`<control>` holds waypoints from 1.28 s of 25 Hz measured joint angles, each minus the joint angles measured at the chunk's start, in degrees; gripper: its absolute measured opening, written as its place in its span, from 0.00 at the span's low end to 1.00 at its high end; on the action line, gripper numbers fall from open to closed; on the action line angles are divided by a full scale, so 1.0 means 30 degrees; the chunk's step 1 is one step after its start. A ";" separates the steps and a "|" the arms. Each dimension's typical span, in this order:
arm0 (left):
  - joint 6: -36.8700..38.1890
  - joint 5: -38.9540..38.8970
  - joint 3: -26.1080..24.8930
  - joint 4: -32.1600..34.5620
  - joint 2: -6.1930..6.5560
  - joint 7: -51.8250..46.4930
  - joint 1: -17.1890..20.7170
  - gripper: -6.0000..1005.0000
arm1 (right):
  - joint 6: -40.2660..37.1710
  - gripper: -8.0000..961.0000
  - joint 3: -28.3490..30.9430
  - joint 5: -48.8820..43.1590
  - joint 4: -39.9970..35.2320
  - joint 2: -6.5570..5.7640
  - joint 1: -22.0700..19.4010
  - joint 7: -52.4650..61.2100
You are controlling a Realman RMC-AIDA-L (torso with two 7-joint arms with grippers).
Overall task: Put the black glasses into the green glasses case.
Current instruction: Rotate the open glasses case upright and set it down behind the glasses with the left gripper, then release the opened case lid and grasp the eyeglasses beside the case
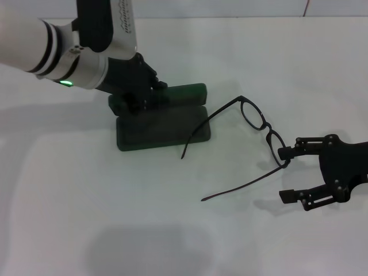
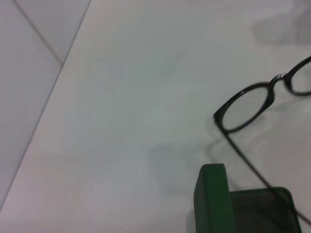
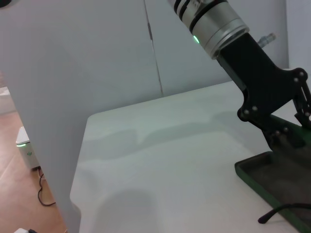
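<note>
Right hand (image 1: 287,172): nearest the robot, low over the worktop (image 1: 172,241) on its right side. Fingers spread wide; upper fingertip (image 1: 284,153) hangs above the frame end of the black glasses, lower fingertip well clear. Nothing clamped.

Black glasses (image 1: 261,126): unfolded, lying on the worktop between the right hand and the case. Lenses run diagonally away from the right hand. One temple arm stretches back toward the robot, ending on bare worktop. The other reaches left, its tip over the front edge of the case's open tray. The left wrist view shows one lens and that temple arm (image 2: 248,109).

Green glasses case (image 1: 164,129): open, left of centre, tray flat with grey lining up, lid standing behind it along the far side. Also seen in (image 2: 214,204) and (image 3: 272,182).

Left hand (image 1: 138,95): farthest, down at the left end of the case's lid. Cannot tell whether its fingers are closed on it.
</note>
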 joint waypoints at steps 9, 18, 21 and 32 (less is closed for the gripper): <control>-0.0237 -0.0198 0.0080 -0.0115 -0.0022 0.0054 0.0028 0.23 | 0.0064 0.92 -0.0018 -0.0015 0.0015 0.0008 0.0009 -0.0008; 0.0002 -0.1169 0.0078 -0.0128 -0.0019 0.0273 0.0180 0.26 | 0.0077 0.92 -0.0030 -0.0016 0.0016 -0.0007 -0.0011 0.0026; -0.0028 -0.1588 0.0005 -0.0107 -0.0026 0.0260 0.0387 0.27 | 0.0077 0.92 -0.0008 -0.0016 0.0016 -0.0013 -0.0008 0.0026; 0.2305 -0.5766 -0.3186 0.1185 0.0122 -0.1184 0.2226 0.53 | -0.0009 0.92 0.0654 0.0164 -0.0141 -0.0129 0.0078 0.1104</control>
